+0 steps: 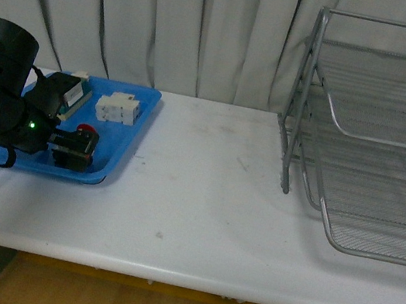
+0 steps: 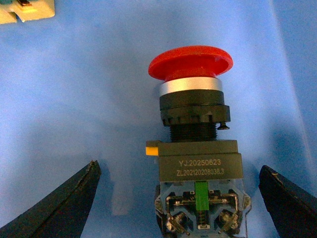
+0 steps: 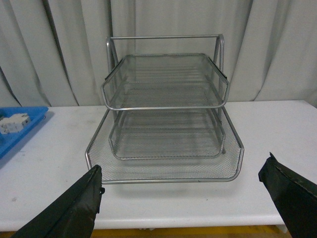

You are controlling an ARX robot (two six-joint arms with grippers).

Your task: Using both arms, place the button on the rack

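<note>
Left claw (image 2: 178, 169) spread wide either side of the button (image 2: 195, 148), not touching it, in the blue tray (image 1: 131, 135); right claw (image 3: 183, 166) released, empty, facing the rack (image 3: 163, 106).
The button looks light and rigid; its flat black body seems a surer hold than the rounded red cap.

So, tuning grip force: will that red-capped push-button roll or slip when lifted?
Likely rigid: the red mushroom-capped push-button looks like hard plastic. Its blocky body, lying on the blue plastic tray, probably won't roll. Smooth sides may slip.
</note>
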